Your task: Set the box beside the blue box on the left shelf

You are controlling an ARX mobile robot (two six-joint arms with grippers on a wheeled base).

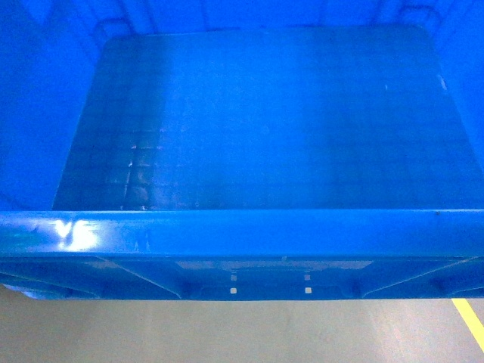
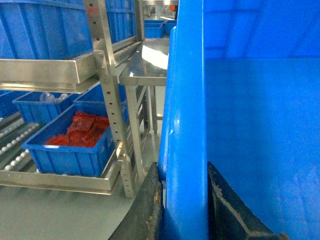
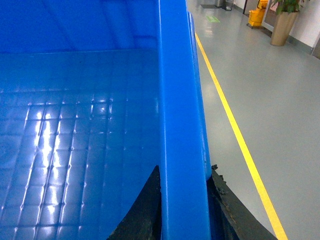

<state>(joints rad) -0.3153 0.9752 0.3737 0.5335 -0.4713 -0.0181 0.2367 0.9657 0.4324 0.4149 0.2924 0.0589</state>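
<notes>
Two grippers, both clamped on the same large bright-blue plastic crate (image 1: 265, 128). Left gripper (image 2: 184, 210): dark fingers (image 2: 150, 210) either side of the crate's left wall, one outside, one inside, pressed tight to the thick rim. Right gripper (image 3: 184, 210): same on the right wall, pads squeezing the rim btwn them.

Crate fills the head view, held above the grey floor (image 1: 227, 333), near rim w/ ribbed outer panel facing the camera; inside shows a faint grid-patterned floor, nothing in it.

Beyond the left wall, left wrist view: grey metal roller rack w/ rows of small white wheels (image 2: 20, 142), well apart from the held crate. On it a smaller blue box w/ red contents (image 2: 75, 140), more blue bins above. Right side: yellow floor line (image 3: 235, 130) beside the crate.
</notes>
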